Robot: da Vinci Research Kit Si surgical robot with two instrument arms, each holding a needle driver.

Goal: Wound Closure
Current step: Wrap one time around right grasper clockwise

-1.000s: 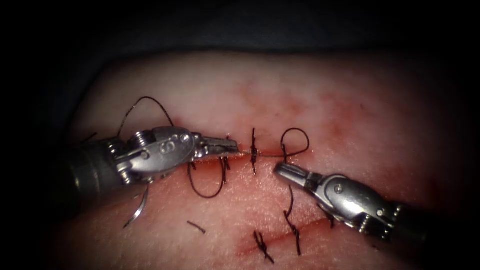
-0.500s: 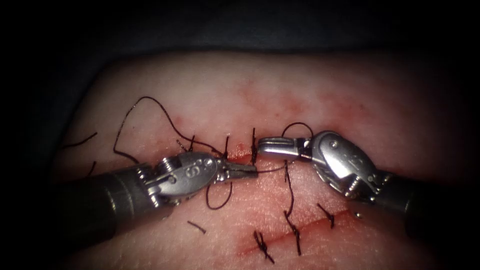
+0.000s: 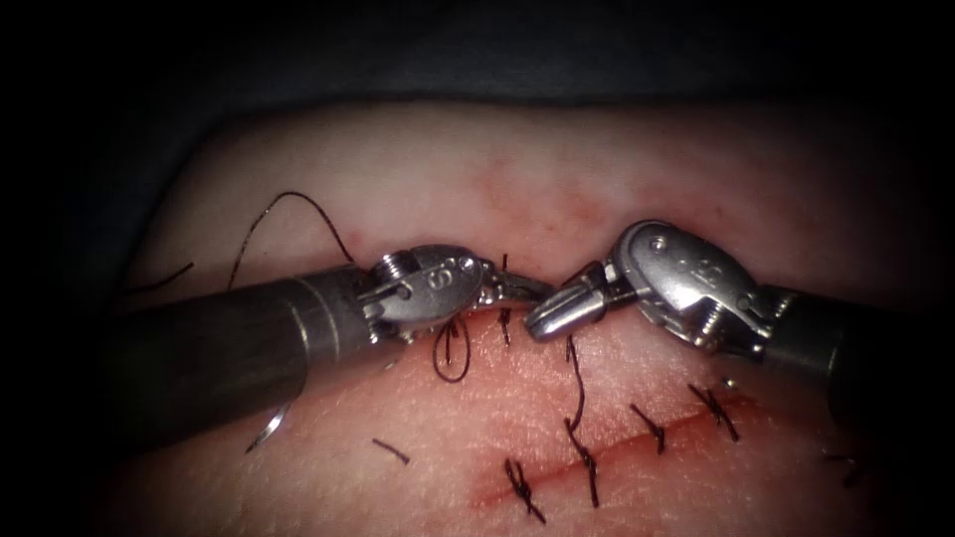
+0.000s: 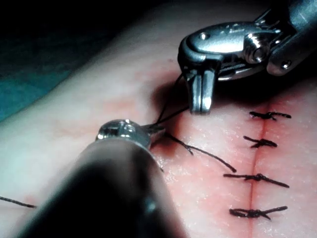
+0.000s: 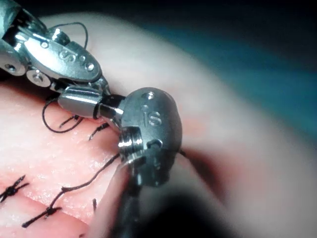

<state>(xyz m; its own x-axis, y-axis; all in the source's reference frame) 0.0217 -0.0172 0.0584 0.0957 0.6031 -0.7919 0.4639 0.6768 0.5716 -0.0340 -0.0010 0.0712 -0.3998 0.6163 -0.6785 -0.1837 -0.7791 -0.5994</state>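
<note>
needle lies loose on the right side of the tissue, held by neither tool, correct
No: the needle lies loose on the left side of the tissue, beside the left tool's shaft, as the endoscope view shows. Neither tool holds it: the left pincer is shut on thread; the right pincer is shut, its hold unclear.

dark thread trailing across the tissue, curved needle lying loose at left

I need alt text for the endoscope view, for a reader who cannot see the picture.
Two needle drivers meet tip to tip over the cut in the tissue: the left tool grips dark thread, the right tool is shut beside it. The curved needle lies free on the tissue at lower left, and finished stitches cross a second cut below.
</note>
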